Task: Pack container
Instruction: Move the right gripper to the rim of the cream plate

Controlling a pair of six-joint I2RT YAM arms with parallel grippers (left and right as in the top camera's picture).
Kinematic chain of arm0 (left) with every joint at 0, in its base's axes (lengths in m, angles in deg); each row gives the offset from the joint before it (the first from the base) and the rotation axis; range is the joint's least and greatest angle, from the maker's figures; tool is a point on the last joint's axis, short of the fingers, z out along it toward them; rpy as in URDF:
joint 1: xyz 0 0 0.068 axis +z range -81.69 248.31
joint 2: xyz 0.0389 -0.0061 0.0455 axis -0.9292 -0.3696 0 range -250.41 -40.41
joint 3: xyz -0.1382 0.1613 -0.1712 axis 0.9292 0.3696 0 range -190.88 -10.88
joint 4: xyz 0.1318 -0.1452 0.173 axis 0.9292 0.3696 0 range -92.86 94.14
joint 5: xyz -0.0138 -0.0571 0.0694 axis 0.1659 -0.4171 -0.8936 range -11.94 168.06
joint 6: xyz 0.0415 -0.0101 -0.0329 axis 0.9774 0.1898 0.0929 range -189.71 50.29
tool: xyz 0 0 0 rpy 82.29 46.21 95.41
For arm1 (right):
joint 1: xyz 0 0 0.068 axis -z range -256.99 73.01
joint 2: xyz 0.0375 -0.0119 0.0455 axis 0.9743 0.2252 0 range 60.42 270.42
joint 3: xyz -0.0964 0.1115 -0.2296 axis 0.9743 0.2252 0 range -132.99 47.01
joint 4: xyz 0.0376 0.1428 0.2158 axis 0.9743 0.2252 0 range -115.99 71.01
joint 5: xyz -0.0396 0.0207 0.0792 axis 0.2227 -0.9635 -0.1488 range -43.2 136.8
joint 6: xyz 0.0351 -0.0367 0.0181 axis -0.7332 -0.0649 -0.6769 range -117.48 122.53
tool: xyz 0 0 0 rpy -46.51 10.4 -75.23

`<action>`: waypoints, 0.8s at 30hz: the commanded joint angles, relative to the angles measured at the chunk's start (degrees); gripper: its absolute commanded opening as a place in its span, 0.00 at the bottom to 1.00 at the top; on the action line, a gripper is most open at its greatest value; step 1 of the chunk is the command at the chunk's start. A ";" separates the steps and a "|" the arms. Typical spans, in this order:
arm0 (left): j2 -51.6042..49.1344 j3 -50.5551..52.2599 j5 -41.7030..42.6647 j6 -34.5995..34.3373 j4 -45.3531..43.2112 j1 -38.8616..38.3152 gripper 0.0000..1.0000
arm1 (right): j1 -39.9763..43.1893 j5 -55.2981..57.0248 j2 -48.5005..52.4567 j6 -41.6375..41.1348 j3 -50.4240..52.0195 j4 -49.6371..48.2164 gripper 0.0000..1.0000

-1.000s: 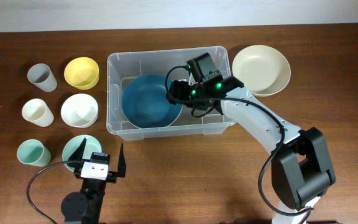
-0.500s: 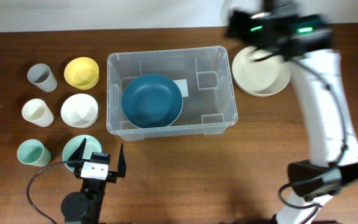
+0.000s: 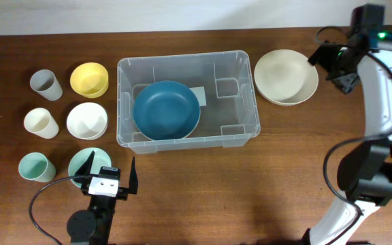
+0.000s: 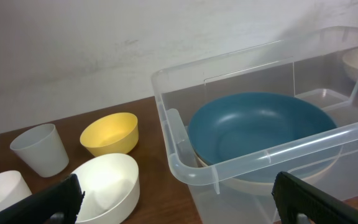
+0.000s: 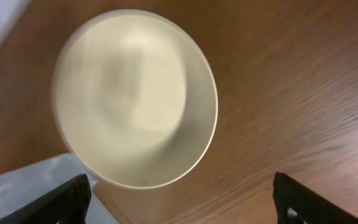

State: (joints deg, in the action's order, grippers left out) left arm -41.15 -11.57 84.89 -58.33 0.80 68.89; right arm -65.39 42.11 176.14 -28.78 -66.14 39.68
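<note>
The clear plastic container stands mid-table with a blue bowl lying in its left half; both show in the left wrist view, the container and the bowl. A cream bowl sits on the table right of the container, and fills the right wrist view. My right gripper is open and empty, just right of the cream bowl. My left gripper is open and empty near the front edge, left of the container.
Left of the container stand a grey cup, a yellow bowl, a cream cup, a white bowl, a mint cup and a mint bowl. The container's right half holds nothing.
My right arm has swung out of the container, up and to the right, and now sits beside the cream bowl. The blue bowl stays in the container. The left arm has not moved.
</note>
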 commanded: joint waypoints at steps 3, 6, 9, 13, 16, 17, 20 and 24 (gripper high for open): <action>0.35 0.20 -0.17 0.52 0.28 0.35 1.00 | -0.37 -1.77 4.28 -0.26 3.23 -2.29 0.89; 0.35 0.20 -0.17 0.52 0.26 0.35 1.00 | -0.35 -1.75 6.97 0.04 3.23 -2.75 0.89; 0.33 0.20 -0.17 0.52 0.26 0.35 1.00 | -0.33 -1.75 10.14 0.87 3.23 -3.56 0.89; 0.35 0.20 -0.17 0.52 0.26 0.35 1.00 | -0.31 -1.55 12.35 0.85 3.23 -4.00 0.89; 0.33 0.20 -0.17 0.52 0.26 0.33 1.00 | -0.33 -1.60 14.01 0.83 3.23 -4.24 0.89; 0.35 0.20 -0.17 0.52 0.26 0.35 1.00 | -0.33 -1.55 14.27 0.83 3.23 -4.31 0.89; 0.35 0.20 -0.17 0.52 0.26 0.33 1.00 | -0.37 -1.81 15.19 0.79 3.23 -5.01 0.89; 0.35 0.20 -0.17 0.52 0.26 0.35 1.00 | -0.37 -1.77 15.93 0.83 3.23 -5.31 0.89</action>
State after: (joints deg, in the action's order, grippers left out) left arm -41.15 -11.57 84.91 -58.33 0.80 68.89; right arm -65.46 40.67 190.81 -28.50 -63.32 34.59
